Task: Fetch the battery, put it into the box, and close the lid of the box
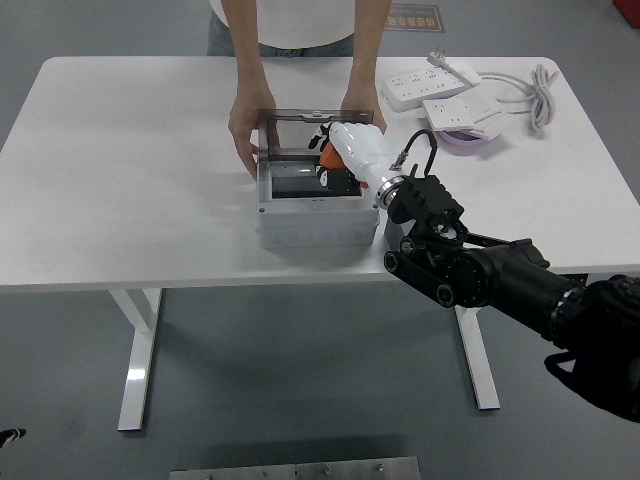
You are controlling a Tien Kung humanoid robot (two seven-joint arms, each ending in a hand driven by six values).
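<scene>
A white table (130, 170) carries a grey box (315, 222), power strips (440, 88) and a purple bowl (462, 142).

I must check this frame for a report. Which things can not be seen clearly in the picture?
- Head view: the right hand covers the orange battery; the grasp is unclear.
- Head view: the hand hides part of the inside of the box.
- Head view: the person is cut off by the top edge.
- Head view: print on the power strips is too small.
- The left arm is out of view.

Black jointed right arm (480, 270), glossy white hand (357, 150), looping black wrist cable (413, 148), person's white shirt (300, 22)
</scene>
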